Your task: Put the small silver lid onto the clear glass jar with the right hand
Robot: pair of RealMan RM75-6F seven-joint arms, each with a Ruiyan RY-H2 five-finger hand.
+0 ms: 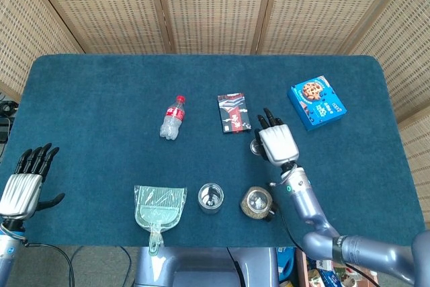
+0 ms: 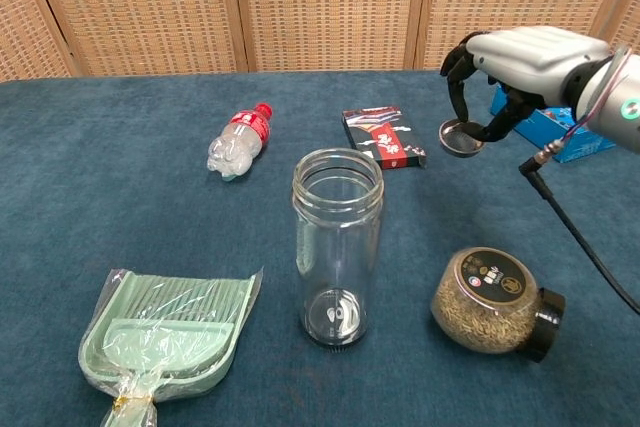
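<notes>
The clear glass jar stands upright and open-mouthed near the table's front, seen from above as a ring. My right hand holds the small silver lid in its fingertips, lifted well above the cloth, to the right of the jar. From the head view the right hand covers most of the lid. At the table's front left corner my left hand hovers with fingers spread and nothing in it.
A round jar of seeds lies on its side right of the glass jar. A green dustpan, a small cola bottle, a black and red packet and a blue cookie box lie on the blue cloth.
</notes>
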